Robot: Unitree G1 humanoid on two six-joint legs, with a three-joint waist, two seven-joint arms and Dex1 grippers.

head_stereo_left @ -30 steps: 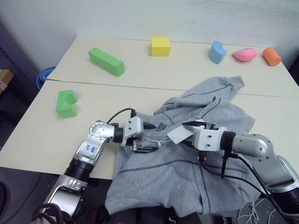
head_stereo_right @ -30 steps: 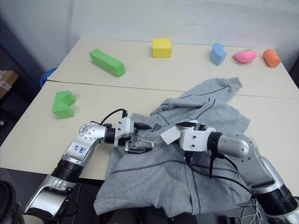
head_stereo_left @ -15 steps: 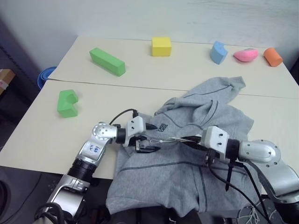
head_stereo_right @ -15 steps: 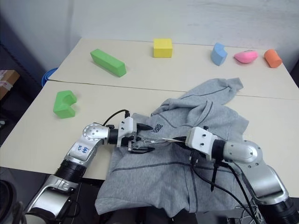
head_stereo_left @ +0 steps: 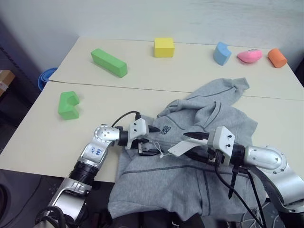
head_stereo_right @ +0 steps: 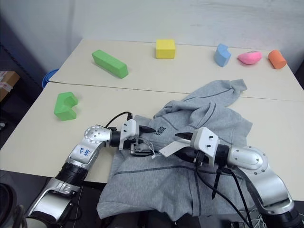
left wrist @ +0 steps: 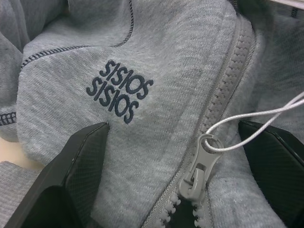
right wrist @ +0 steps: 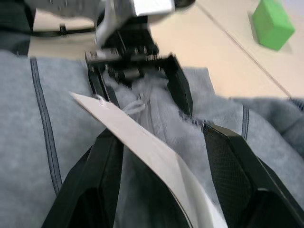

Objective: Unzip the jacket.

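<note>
The light grey jacket [head_stereo_left: 213, 118] lies crumpled on the near right part of the table, its hem hanging over the front edge. My left gripper [head_stereo_left: 151, 140] is open on the chest. Its fingers straddle the closed zip beside the dark logo [left wrist: 118, 91], and the zipper pull [left wrist: 199, 166] sits low between them. A thin string [left wrist: 256, 118] runs from the pull to the white hang tag [head_stereo_left: 175, 150]. My right gripper [head_stereo_left: 193, 145] is open just right of it, pointing at the left gripper. The tag [right wrist: 142, 137] lies slanted across one of its fingers [right wrist: 102, 161].
On the cream table [head_stereo_left: 142, 78], to the far and left side, are a long green block [head_stereo_left: 108, 62], a notched green block [head_stereo_left: 68, 105], a yellow block [head_stereo_left: 164, 47], and blue [head_stereo_left: 221, 52], pink [head_stereo_left: 249, 55] and orange [head_stereo_left: 276, 57] pieces. A blue bin [head_stereo_left: 46, 76] stands left of the table.
My right gripper drew back toward me and rolled. It was part open half a second ago and still is, with the tag showing flat again. The left gripper stayed put.
</note>
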